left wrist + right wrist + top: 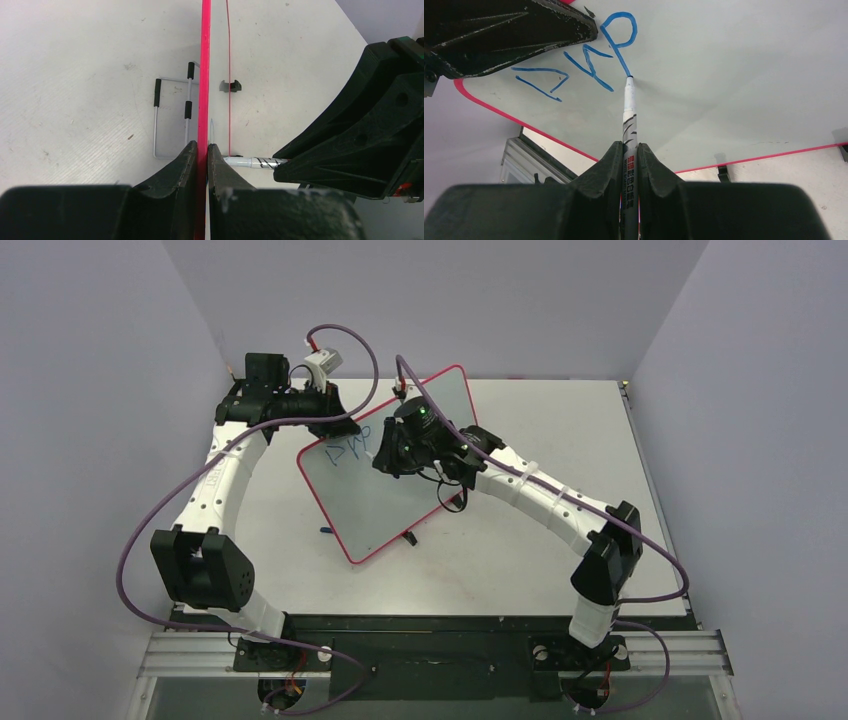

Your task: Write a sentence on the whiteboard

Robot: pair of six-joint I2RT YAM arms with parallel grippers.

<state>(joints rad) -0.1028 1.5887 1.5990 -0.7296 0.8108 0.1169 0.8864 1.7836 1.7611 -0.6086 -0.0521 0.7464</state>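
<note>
The whiteboard (pixel 400 495), white with a thin red rim, is propped at a tilt in the middle of the table. My left gripper (pixel 345 425) is shut on its rim (pixel 205 75) at the far left corner, one finger on each face (pixel 201 147). My right gripper (pixel 629 147) is shut on a white marker (pixel 629 112) over the board's upper left (pixel 385 455). The marker's blue tip touches the board face (pixel 734 75) at the foot of the last letter. The sentence (pixel 589 65) stands as three blue characters in one row (pixel 350 452).
A wire stand with black sleeves (pixel 172 117) lies on the table behind the board. A black clip (pixel 230 86) sits on the board's edge. A small blue item (pixel 325 530) lies by the board's near left edge. Grey walls close in on three sides.
</note>
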